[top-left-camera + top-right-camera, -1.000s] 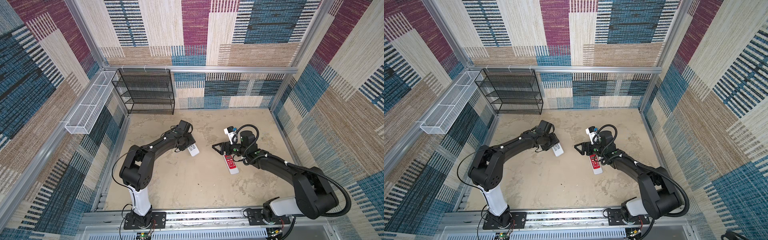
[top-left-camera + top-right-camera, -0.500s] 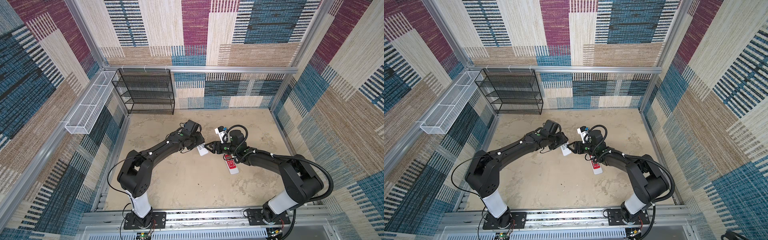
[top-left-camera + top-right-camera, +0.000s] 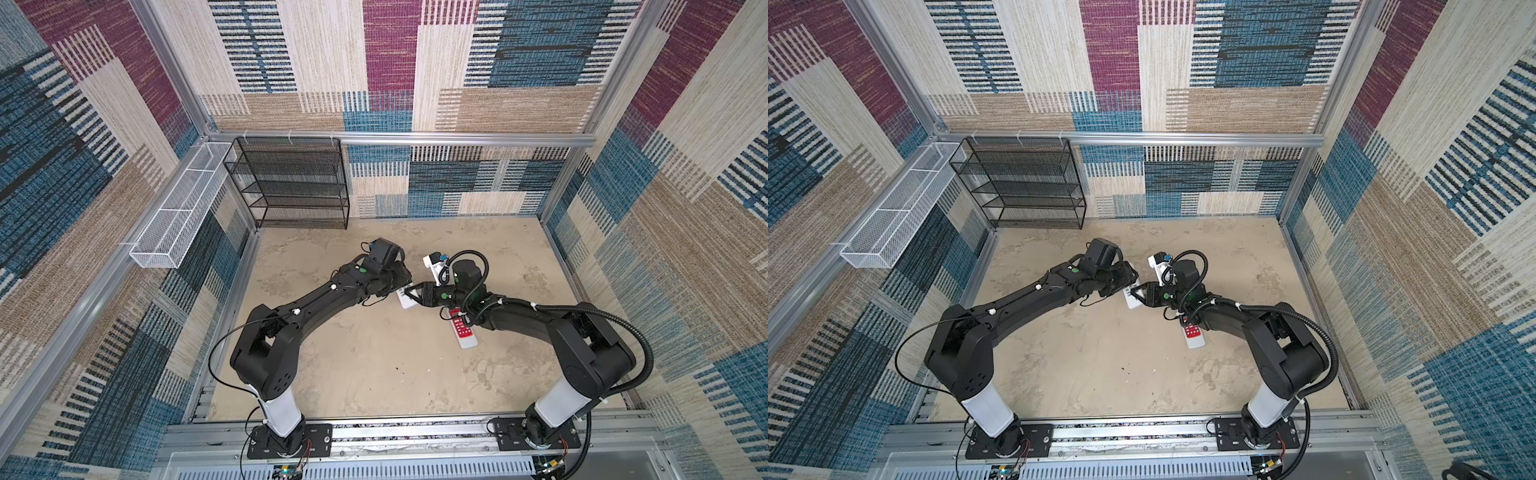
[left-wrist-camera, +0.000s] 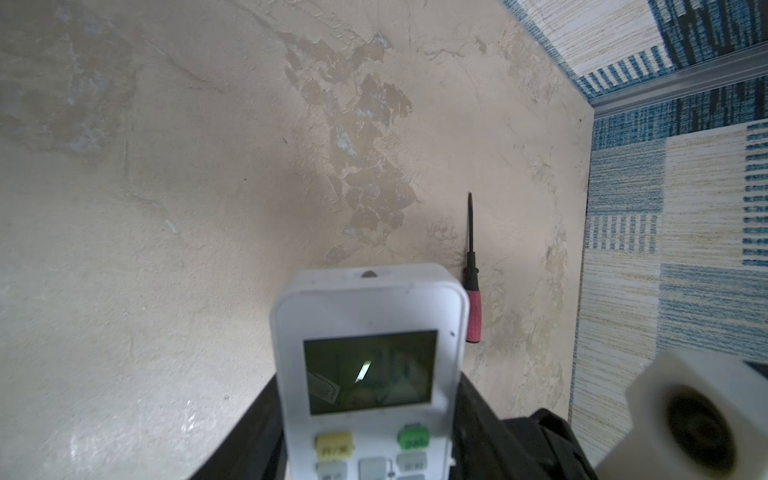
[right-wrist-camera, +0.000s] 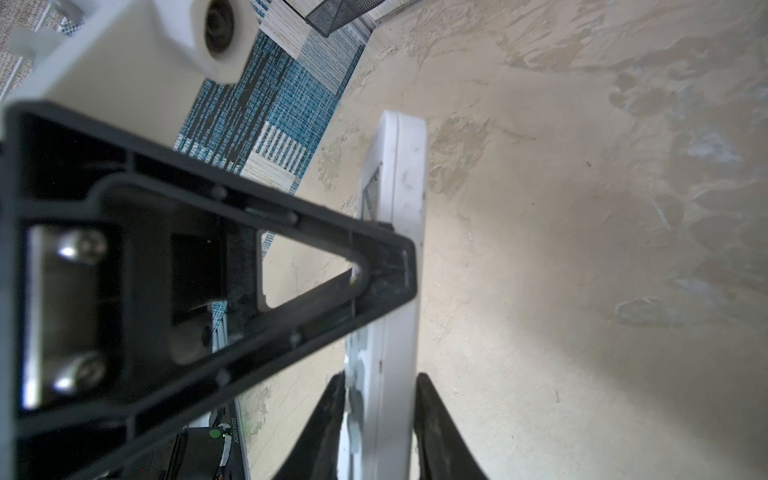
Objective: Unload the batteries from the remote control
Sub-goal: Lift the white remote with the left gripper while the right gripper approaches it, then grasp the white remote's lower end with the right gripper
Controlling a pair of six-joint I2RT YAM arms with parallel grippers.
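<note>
Left gripper (image 5: 380, 378) clamped on the white remote (image 4: 368, 332), screen end sticking out past its tips. Right gripper (image 3: 412, 291) has one finger (image 5: 386, 270) on the remote's edge, can't tell if it's gripping. Screwdriver (image 4: 473, 299) just beyond, open table (image 4: 166, 208) around.

A lab test cell: aluminium frame (image 3: 457, 139), carpet-clad walls (image 3: 540, 62).

Caught the white remote (image 5: 399, 174) edge-on, clamped at the button end between black fingers (image 5: 440, 419) of the right gripper. Spotted the left gripper with one triangular finger (image 5: 291, 266) against its side edge.
</note>
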